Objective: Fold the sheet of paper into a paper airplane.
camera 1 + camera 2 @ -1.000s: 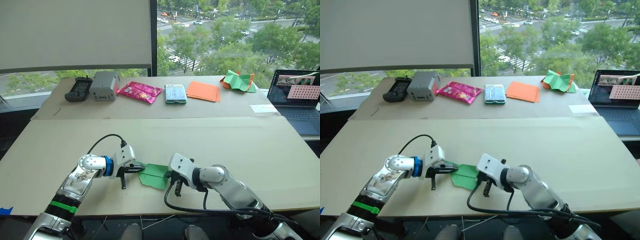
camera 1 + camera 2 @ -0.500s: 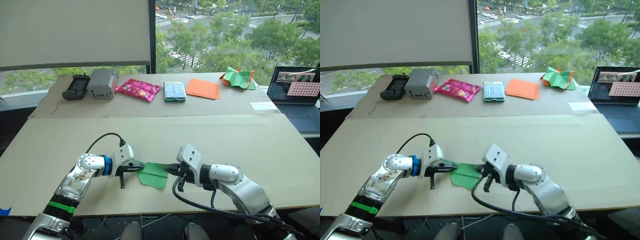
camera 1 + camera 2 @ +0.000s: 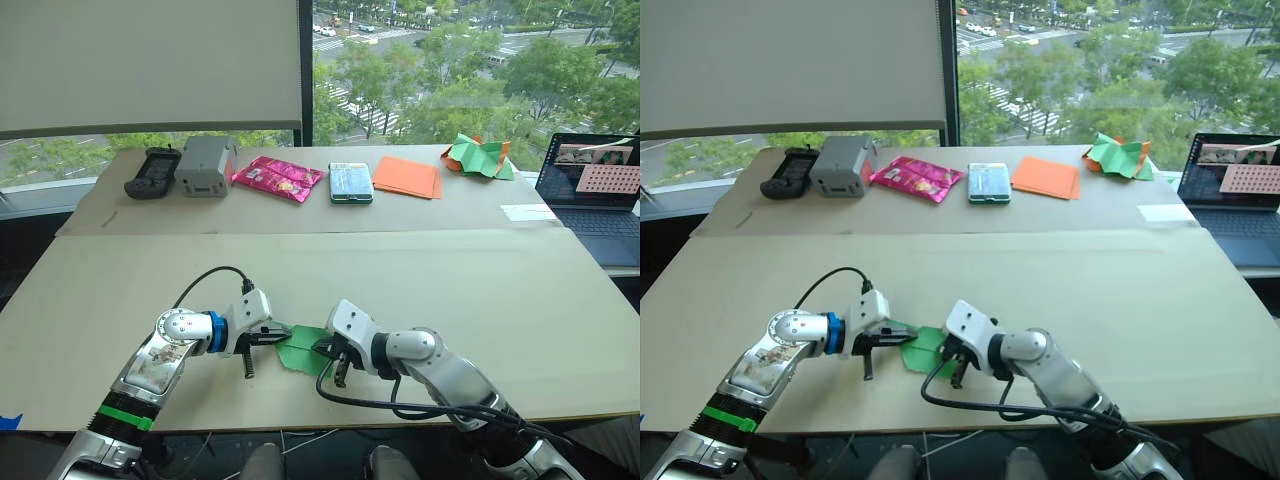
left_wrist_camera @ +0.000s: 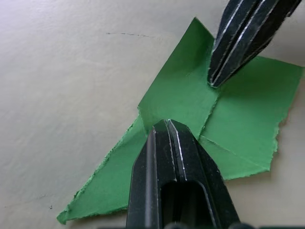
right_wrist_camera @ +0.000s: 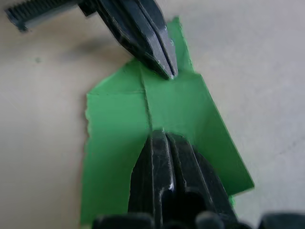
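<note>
Green paper (image 3: 303,351), creased and partly folded, lies flat near the table's (image 3: 420,280) front edge. Left gripper (image 4: 165,126), fingers closed together, presses its tip on the paper from nine o'clock; right gripper (image 5: 158,135), fingers likewise closed, presses from three o'clock, the two tips near each other along the centre crease.

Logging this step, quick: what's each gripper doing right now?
Left gripper: shut, tips pressing on the paper.
Right gripper: shut, tips pressing on the paper.
</note>
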